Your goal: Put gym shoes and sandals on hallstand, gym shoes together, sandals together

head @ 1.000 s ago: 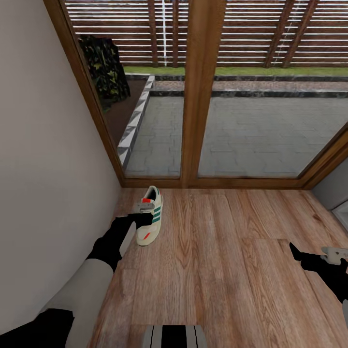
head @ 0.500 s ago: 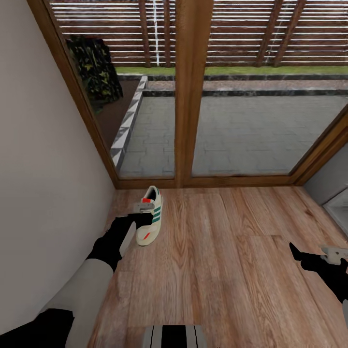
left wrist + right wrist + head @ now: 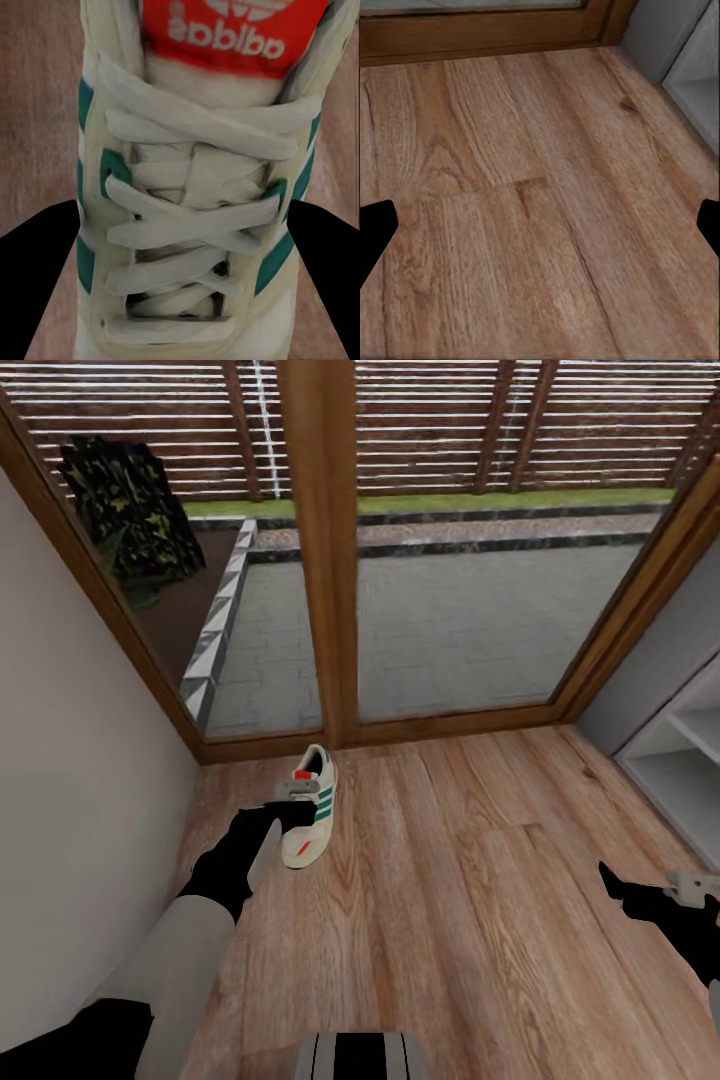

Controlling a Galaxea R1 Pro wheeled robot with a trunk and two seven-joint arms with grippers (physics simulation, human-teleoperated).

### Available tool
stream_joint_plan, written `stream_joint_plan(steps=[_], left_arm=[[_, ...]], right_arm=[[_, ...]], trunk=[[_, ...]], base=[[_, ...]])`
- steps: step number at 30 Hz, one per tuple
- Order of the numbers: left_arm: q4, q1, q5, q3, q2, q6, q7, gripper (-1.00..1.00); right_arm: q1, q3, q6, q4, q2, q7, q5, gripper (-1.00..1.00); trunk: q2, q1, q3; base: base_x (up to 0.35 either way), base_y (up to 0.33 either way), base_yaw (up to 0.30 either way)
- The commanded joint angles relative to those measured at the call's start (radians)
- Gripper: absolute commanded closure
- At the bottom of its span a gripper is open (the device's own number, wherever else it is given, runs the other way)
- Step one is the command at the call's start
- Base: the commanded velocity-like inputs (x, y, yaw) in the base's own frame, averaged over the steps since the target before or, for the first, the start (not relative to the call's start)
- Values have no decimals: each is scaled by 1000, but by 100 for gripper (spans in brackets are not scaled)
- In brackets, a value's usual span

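One gym shoe (image 3: 314, 812), cream with green stripes and red-orange patches, hangs above the corridor floor (image 3: 450, 920) near the left wall. My left gripper (image 3: 303, 800) is shut on it. In the left wrist view the gym shoe's laces (image 3: 195, 187) sit between the two black fingers (image 3: 37, 285). My right gripper (image 3: 650, 885) is open and holds nothing, low at the right. Its wrist view has the gripper (image 3: 540, 225) over bare corridor floor (image 3: 540, 135). The grey-white shelves of the hallstand (image 3: 680, 760) show at the right edge. The sandals are out of view.
A wood-framed glass door (image 3: 320, 560) closes the corridor ahead, with a paved yard and fence beyond. A plain wall (image 3: 80, 780) runs close along the left. The grey-white unit's corner (image 3: 697, 67) borders the floor by the right gripper.
The camera has turned right, so the door and wall slid left and the shelves came into view at the right. The gym shoe stays in the left gripper, and both arms keep their pose.
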Motion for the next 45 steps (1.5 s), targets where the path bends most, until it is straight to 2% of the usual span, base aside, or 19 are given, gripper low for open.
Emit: stream_joint_plan(steps=[1, 18, 37, 45], left_arm=[[0, 0, 0, 0, 0, 0, 0, 100], [0, 0, 0, 0, 0, 0, 0, 100], [1, 0, 1, 0, 0, 0, 0, 100], [1, 0, 0, 0, 0, 0, 0, 100]], right_arm=[[0, 0, 0, 0, 0, 0, 0, -100], [0, -1, 0, 0, 0, -1, 0, -100], [0, -2, 0, 0, 0, -1, 0, -100], [0, -2, 0, 0, 0, -1, 0, -100]], trunk=[[0, 0, 0], [0, 0, 0], [0, 0, 0], [0, 0, 0]], base=[[0, 0, -259], [29, 0, -86], [285, 2, -3], [131, 14, -47]])
